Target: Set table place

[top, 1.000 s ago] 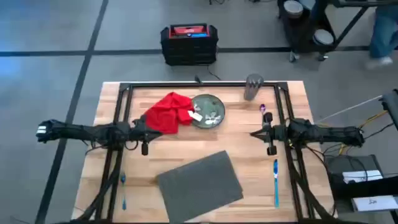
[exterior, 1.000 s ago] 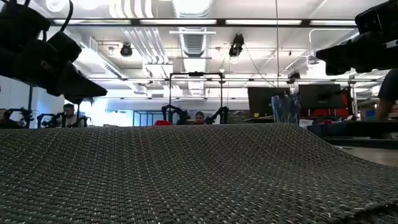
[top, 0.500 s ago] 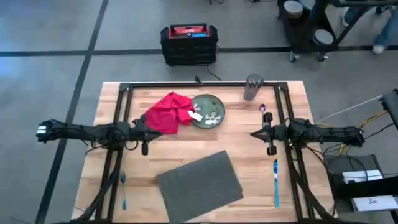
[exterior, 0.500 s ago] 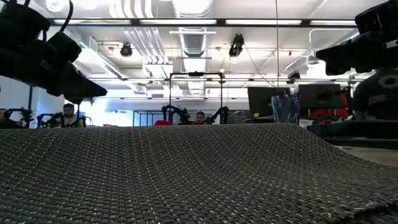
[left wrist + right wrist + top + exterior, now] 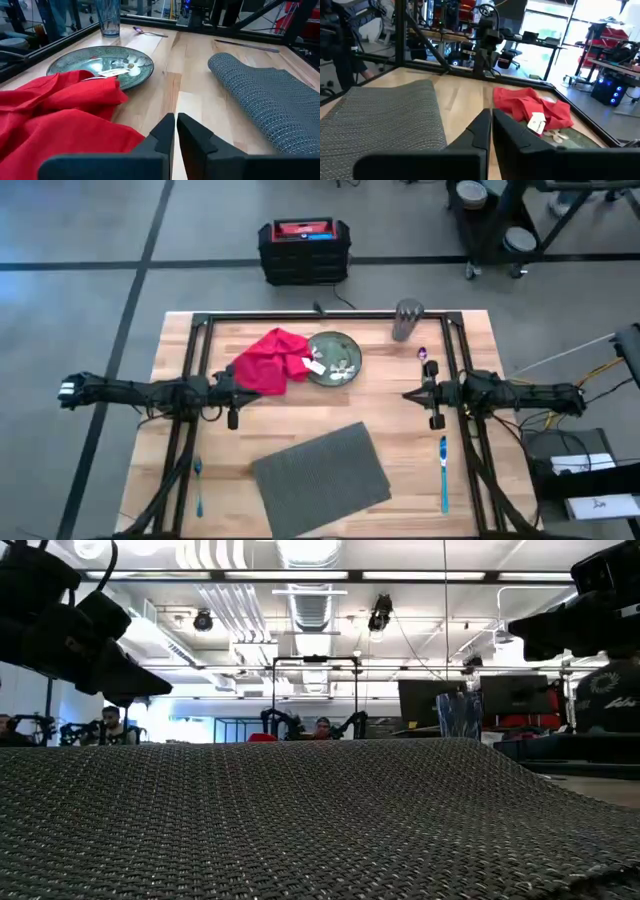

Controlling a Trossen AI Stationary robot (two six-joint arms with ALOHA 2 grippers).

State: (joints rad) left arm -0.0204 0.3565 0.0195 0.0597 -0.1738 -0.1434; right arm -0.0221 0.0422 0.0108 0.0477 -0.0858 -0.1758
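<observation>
Left hand [image 5: 232, 393] hangs pressed together beside the red napkin [image 5: 265, 361]. The placemat [image 5: 321, 468] lies skewed on the surface [image 5: 380, 405], nearer the front edge, between both hands. Right hand [image 5: 427, 394], pressed together, hangs apart from it.

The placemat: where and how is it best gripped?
Probably the placemat's raised far edge, which curls off the table in the left wrist view. The left gripper, shut, could pinch that lifted lip from above; elsewhere it seems flat.

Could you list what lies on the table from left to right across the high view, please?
Left utensil → red napkin → plate → glass → small spoon → right utensil.
</observation>
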